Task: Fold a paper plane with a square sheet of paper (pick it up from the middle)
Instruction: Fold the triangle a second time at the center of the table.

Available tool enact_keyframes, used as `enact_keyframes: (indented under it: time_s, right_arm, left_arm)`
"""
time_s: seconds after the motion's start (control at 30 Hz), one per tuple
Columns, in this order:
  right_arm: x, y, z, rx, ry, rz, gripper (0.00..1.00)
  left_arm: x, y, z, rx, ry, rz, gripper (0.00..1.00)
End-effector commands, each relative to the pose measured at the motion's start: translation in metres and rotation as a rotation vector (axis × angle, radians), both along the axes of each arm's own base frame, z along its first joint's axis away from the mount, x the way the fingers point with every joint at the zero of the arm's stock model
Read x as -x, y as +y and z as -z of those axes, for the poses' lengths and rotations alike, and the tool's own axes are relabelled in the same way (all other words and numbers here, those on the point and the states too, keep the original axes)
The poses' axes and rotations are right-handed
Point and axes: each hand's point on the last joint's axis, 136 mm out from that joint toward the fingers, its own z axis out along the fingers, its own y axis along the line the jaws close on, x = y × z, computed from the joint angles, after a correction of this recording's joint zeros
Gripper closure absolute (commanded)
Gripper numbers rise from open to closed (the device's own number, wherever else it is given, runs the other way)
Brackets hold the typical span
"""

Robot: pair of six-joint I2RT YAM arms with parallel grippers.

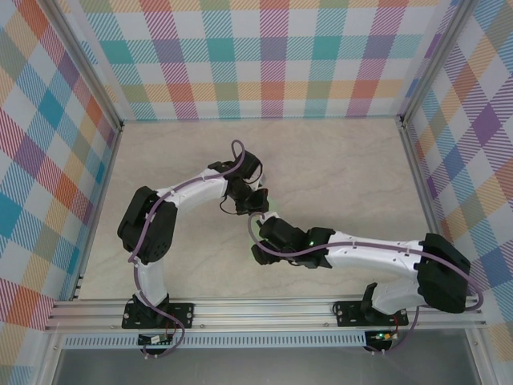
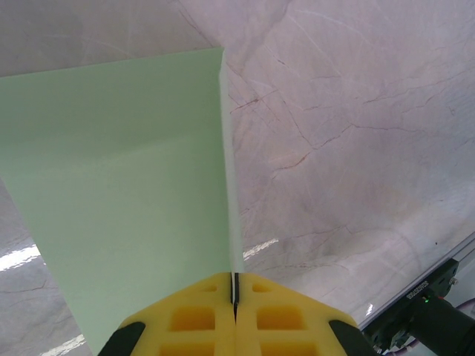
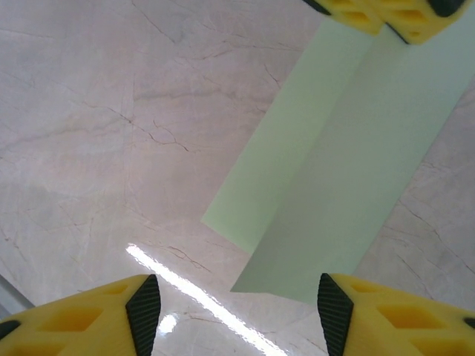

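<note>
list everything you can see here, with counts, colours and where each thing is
sheet of paper: one, pale green, creased along its length, pinched in the left pincer over mid-table
table: one, beige marble pattern, under both arms
walls: three, multicoloured plaid, at the table's back and sides
frame rail: one, silver, along the near edge
left arm and right arm: two, white and black, bolted at the rail
left pincer: one, yellow, shut on the paper
right pincer: one, yellow with black pads, open, beside the paper's end
</note>
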Motion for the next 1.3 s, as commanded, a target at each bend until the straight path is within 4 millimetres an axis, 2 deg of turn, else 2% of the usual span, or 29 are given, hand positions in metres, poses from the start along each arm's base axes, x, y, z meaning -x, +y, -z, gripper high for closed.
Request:
enact_keyframes:
  time_s: [0.0, 0.3, 0.63, 0.73, 0.87, 0.9, 0.93, 1.03, 1.17, 1.27]
  right_arm:
    - [-0.006, -0.002, 0.000, 0.053, -0.036, 0.016, 0.43]
    - [-0.010, 0.002, 0.011, 0.106, -0.038, 0.025, 0.54]
    - [-0.015, -0.003, 0.015, 0.149, -0.041, 0.067, 0.84]
    - [-0.015, 0.000, 0.014, 0.127, -0.036, 0.069, 0.89]
    - [-0.014, 0.007, 0.011, 0.074, -0.024, 0.064, 0.91]
    - [-0.014, 0.009, 0.010, 0.059, -0.018, 0.069, 0.91]
    - [-0.015, 0.009, 0.010, 0.048, -0.013, 0.081, 0.91]
    - [-0.019, 0.015, 0.007, 0.003, 0.005, 0.105, 0.91]
    - [-0.024, 0.017, 0.004, -0.028, 0.019, 0.148, 0.91]
    - [-0.027, 0.014, 0.004, -0.035, 0.029, 0.190, 0.91]
  left_arm:
    - [0.001, -0.004, -0.005, -0.003, 0.004, 0.005, 1.00]
    - [0.002, -0.004, -0.005, -0.001, 0.008, 0.016, 1.00]
    - [0.001, -0.004, -0.006, -0.009, 0.005, 0.025, 1.00]
    - [-0.003, 0.001, -0.012, -0.033, -0.025, 0.007, 0.92]
    - [-0.010, 0.020, -0.027, -0.100, -0.107, -0.045, 0.69]
    - [-0.012, 0.027, -0.031, -0.123, -0.133, -0.073, 0.56]
    - [-0.014, 0.034, -0.038, -0.134, -0.161, -0.099, 0.49]
    - [-0.016, 0.060, -0.054, -0.171, -0.218, -0.192, 0.37]
    - [-0.011, 0.094, -0.062, -0.189, -0.257, -0.338, 0.34]
    - [0.000, 0.106, -0.060, -0.143, -0.248, -0.419, 0.41]
